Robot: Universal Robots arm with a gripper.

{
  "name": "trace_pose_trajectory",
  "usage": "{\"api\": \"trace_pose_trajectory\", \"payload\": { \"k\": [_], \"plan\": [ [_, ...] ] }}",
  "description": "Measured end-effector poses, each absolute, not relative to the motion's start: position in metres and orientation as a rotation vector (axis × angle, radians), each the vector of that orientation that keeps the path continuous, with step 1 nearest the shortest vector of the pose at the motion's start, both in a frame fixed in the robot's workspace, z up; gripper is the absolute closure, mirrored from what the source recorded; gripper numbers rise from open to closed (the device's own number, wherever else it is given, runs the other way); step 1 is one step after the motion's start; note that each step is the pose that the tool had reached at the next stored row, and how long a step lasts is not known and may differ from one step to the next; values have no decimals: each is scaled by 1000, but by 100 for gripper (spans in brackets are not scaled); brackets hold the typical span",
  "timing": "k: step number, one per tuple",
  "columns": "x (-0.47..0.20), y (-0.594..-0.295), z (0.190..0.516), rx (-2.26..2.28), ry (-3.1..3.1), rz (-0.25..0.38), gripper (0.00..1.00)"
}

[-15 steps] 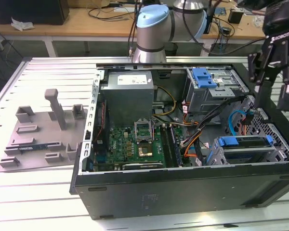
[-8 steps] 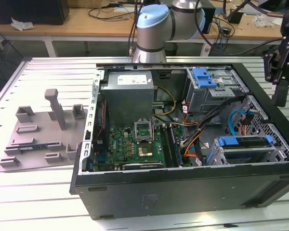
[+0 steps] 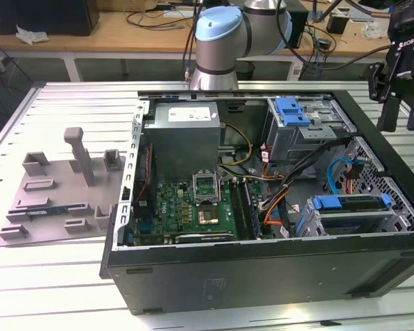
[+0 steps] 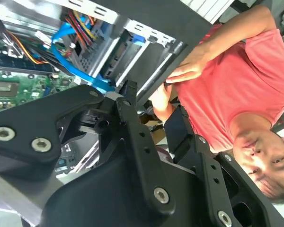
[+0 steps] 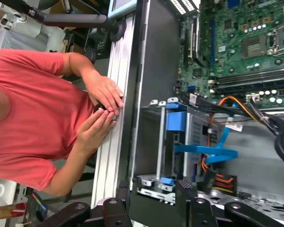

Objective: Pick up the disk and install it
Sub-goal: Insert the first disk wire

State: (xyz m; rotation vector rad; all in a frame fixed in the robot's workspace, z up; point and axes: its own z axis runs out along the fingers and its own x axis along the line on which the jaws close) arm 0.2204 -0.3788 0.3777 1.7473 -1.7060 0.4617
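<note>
Where the tool hangs: raised, near the computer case wall at the exterior view's right.
Tool state: fingers spread, nothing between them.
Task item: disk sits inside the case, in the near bay at the exterior view's right, well below the tool.
Risk, cable: blue cable loops just beside the disk and could snag on a lift.
Risk, person: hands rest on the worktop edge by the case, likely close to any descent.

Bright even indoor light, soft shadows, pale glare on the table
</note>
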Motion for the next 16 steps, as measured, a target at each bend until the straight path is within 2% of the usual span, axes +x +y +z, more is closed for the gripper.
{"api": "trace_pose_trajectory", "payload": {
  "k": [9,16],
  "plan": [
    [223,-367,366,1777,-1727,429,49],
    [224,-367,364,1771,-1748,445,49]
  ]
}}
